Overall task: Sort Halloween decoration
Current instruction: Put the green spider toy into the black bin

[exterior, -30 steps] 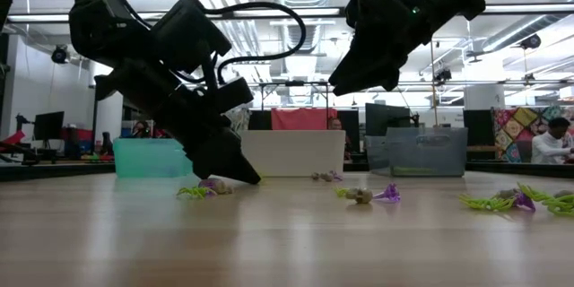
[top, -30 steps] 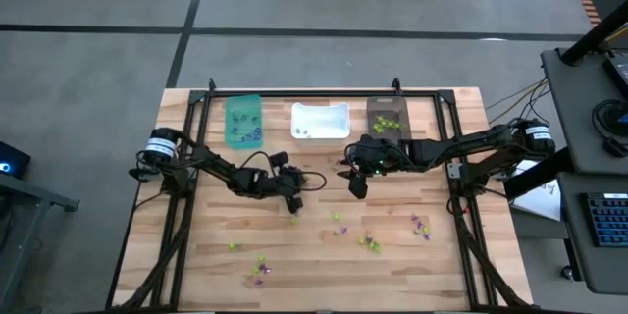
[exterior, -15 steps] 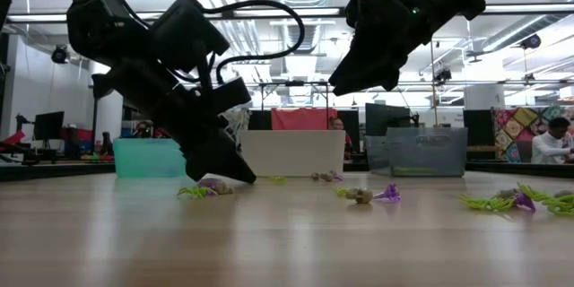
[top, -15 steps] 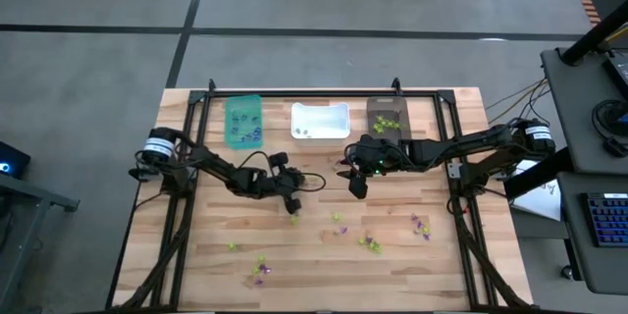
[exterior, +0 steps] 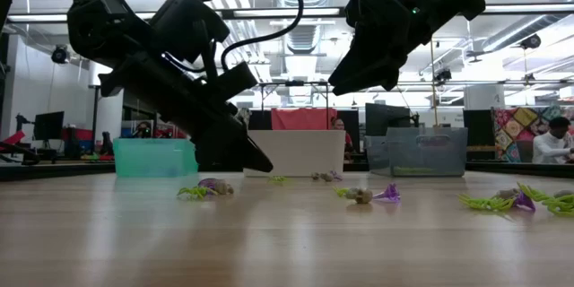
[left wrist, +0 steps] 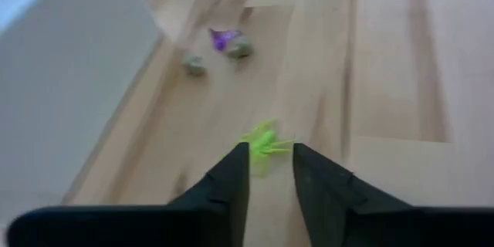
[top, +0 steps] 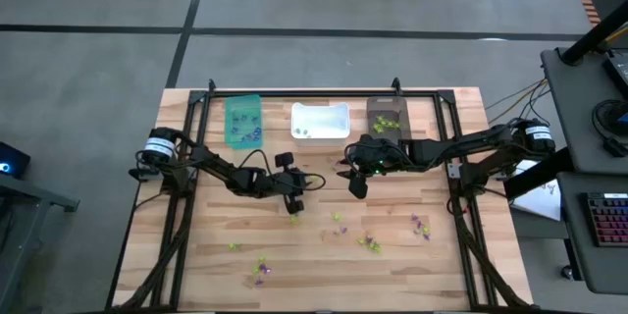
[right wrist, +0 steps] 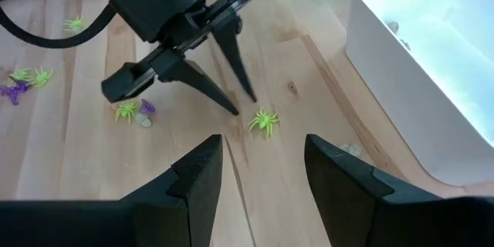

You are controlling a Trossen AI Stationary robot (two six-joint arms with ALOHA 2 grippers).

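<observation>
Just under the fingertips of the left gripper point(left wrist: 270, 166) a lime-green spider point(left wrist: 265, 142) lies on the table point(left wrist: 386, 85). The fingers stand slightly apart, holding nothing. The right gripper point(right wrist: 262, 171) waits nearby, partly open and empty.

One camera looks straight down on the whole table point(top: 314, 255), another sits level at its surface, and both wrist cameras — close above the wood (angled downward) — share one lime-green spider point(left wrist: 265, 140).

Trinkets inside the teal bin point(top: 243, 121) and brown bin point(top: 385, 115) are too small to identify.
</observation>
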